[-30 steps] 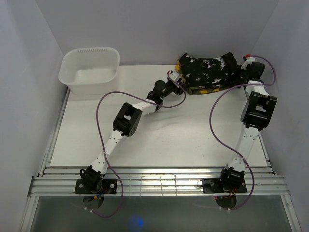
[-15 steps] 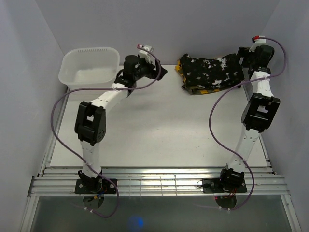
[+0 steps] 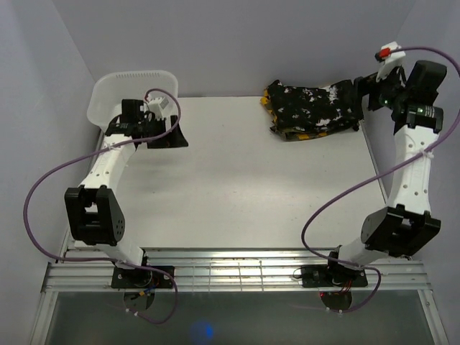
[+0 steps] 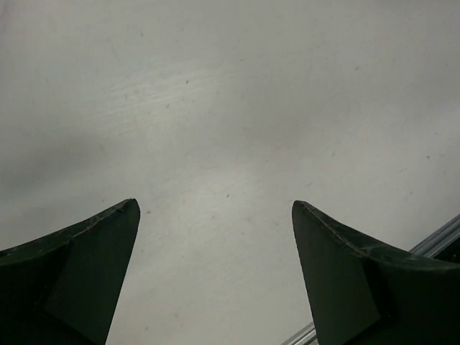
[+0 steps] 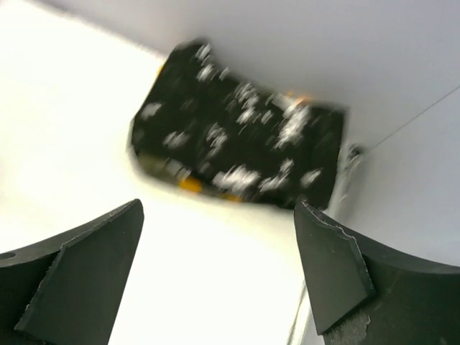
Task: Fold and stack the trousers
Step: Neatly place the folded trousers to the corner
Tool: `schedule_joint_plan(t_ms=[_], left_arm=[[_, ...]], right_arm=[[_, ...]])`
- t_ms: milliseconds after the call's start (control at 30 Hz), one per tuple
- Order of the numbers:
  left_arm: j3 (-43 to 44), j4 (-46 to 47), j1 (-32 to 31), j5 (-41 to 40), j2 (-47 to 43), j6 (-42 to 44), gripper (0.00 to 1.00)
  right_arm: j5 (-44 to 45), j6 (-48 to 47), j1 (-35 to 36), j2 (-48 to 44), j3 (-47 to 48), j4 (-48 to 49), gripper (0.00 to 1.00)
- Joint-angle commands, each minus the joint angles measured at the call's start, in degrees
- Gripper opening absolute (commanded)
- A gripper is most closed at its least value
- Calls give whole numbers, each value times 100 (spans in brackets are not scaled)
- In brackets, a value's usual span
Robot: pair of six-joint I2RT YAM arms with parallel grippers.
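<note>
Trousers (image 3: pixel 313 106), folded, stacked on camouflage garment (image 3: pixel 302 134); task judged near complete.
Left gripper (image 4: pixel 215 208), right gripper (image 5: pixel 219 208): jaws spread, empty, held off Trousers so the stack lies undisturbed.

Far left corner of the white flat table (image 3: pixel 237 187): a white rectangular plastic tub (image 3: pixel 136 72), open side up, rim ribbed, sitting right against the grey back wall (image 3: pixel 237 43). Over at the far right, just an edge of an olive camouflage garment with yellow-orange patches (image 3: pixel 302 135) showing, flat on the table near the right wall; the right wrist view catches it blurred (image 5: pixel 190 185). Along the near edge, a slatted aluminium rail (image 3: pixel 237 269) running the full width. Left wrist view: bare table (image 4: pixel 230 144), faintly speckled, a sliver of rail (image 4: pixel 438 241) at the lower right.
</note>
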Motion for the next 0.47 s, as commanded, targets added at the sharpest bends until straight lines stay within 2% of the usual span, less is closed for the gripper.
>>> schedule_joint_plan(t_ms=[0, 167, 300, 433], left_arm=[[-869, -647, -16, 110, -1381, 831, 98], [-1760, -910, -16, -250, -2343, 1149, 98], [-2340, -1024, -16, -620, -2853, 1308, 98], [-2543, -1085, -7, -682, -3153, 1273, 98]], right_arm=[[-491, -732, 4, -525, -1288, -1761, 90], [-273, -900, 197, -2019, -3931, -1578, 90], [-35, -970, 329, -2662, -4841, -1402, 90], [-35, -979, 364, -2882, -5001, -1454, 90]])
